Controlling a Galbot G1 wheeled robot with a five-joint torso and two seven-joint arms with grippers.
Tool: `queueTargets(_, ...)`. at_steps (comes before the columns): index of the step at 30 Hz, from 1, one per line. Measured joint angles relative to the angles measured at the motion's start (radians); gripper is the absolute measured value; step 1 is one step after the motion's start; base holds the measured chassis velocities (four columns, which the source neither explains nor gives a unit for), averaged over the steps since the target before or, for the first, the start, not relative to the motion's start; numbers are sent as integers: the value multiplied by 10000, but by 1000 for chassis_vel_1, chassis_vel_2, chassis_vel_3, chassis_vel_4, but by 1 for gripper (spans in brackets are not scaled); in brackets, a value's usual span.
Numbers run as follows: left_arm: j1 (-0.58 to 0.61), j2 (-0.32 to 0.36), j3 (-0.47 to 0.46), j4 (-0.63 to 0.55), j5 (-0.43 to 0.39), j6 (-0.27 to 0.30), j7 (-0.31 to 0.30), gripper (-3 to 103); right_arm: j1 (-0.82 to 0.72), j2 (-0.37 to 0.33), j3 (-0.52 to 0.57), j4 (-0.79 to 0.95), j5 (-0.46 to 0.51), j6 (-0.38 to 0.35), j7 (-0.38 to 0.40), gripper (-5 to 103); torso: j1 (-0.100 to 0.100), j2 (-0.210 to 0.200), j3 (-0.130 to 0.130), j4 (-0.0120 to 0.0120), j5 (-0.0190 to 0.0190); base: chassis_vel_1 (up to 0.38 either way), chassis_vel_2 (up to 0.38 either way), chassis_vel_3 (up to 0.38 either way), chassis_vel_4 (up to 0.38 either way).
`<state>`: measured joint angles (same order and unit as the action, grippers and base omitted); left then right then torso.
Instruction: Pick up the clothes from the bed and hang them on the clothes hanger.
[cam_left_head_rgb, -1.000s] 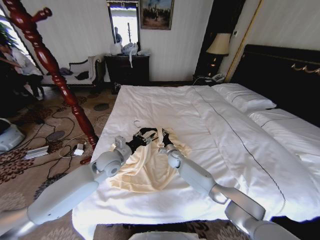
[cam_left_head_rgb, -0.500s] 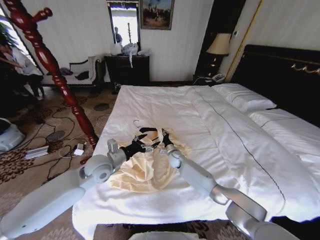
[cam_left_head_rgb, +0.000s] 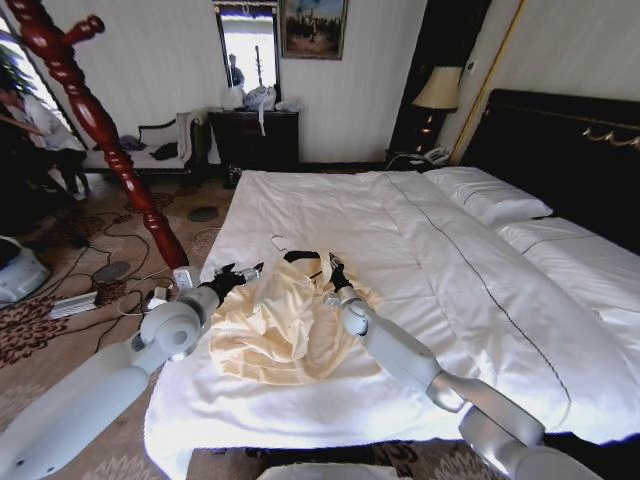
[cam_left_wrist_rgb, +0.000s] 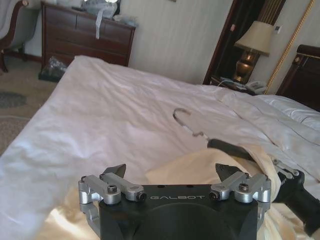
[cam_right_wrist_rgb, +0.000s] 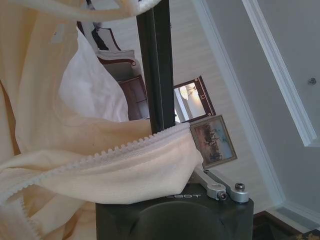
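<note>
The clothes (cam_left_head_rgb: 272, 328), a cream garment, lie bunched on the bed (cam_left_head_rgb: 330, 210) near its foot. The black clothes hanger (cam_left_head_rgb: 300, 258) sits partly inside the collar, and its metal hook (cam_left_head_rgb: 278, 243) rests on the duvet. My right gripper (cam_left_head_rgb: 333, 274) is shut on one end of the hanger. In the right wrist view the hanger's black bar (cam_right_wrist_rgb: 156, 65) rises from the jaws, and the cream cloth (cam_right_wrist_rgb: 100, 165) drapes over them. My left gripper (cam_left_wrist_rgb: 172, 172) is open at the garment's left edge, just short of the hook (cam_left_wrist_rgb: 182, 117).
A tall reddish-brown wooden stand (cam_left_head_rgb: 100, 130) rises left of the bed, over a carpet strewn with cables (cam_left_head_rgb: 110, 270). A dark dresser (cam_left_head_rgb: 258, 135) stands at the back wall. A lamp (cam_left_head_rgb: 437, 90), pillows (cam_left_head_rgb: 490, 195) and the black headboard (cam_left_head_rgb: 570, 140) are on the right.
My left gripper has drawn back to the left, off the collar and hanger, and now stands open. The garment has been pulled leftward over more of the hanger. The right gripper has barely moved.
</note>
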<state>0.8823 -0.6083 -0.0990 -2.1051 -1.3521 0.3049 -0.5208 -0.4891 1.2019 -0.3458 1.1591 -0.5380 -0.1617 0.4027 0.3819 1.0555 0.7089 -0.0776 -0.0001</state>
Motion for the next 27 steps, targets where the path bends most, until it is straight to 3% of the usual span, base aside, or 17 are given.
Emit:
queueTargets(5,-203,-239,257,188,-406,52,-96,100,41,-3,-36,123,2,-28,3,19,0,0,0,-4,1,0,0,0,0)
queueTargets(8,-372,-316,332,446,-871,157,275,101,45,-46,-56,206,6,-53,-3,19,1,0,0,-3,0,0,0,0,0)
queueTargets(9,-495,-320,378,574,-1204,239,760,98,43,-82,-71,259,10,-61,-11,19,1,0,0,-3,1,0,0,0,0)
queueTargets(10,-495,-320,378,574,-1204,239,760,98,43,-82,-71,259,10,-61,-11,19,1,0,0,-3,1,0,0,0,0)
queueTargets(13,-850,-277,670,939,-1485,354,2056,95,40,-122,-98,351,27,-87,-30,19,0,0,1,-3,1,0,0,0,0)
queueTargets(14,-850,-277,670,939,-1485,354,2056,95,40,-122,-98,351,27,-87,-30,19,0,0,1,-3,1,0,0,0,0)
queueTargets(16,-1159,-257,974,1214,-1544,313,3097,97,41,-120,-101,393,48,-122,-35,19,1,0,0,-3,1,0,0,0,0)
queueTargets(17,-1211,-290,1049,1270,-1677,324,3247,97,45,-128,-104,406,58,-131,-35,19,1,-1,1,-3,1,0,0,0,0)
queueTargets(23,-1180,-480,1165,1457,-1902,364,3229,99,60,-180,-102,424,91,-139,-36,19,0,0,0,-3,1,0,0,0,0)
queueTargets(27,-1145,-649,1199,1708,-1966,462,3006,78,82,-159,-112,372,86,-131,-35,19,1,0,1,-1,1,0,0,0,0)
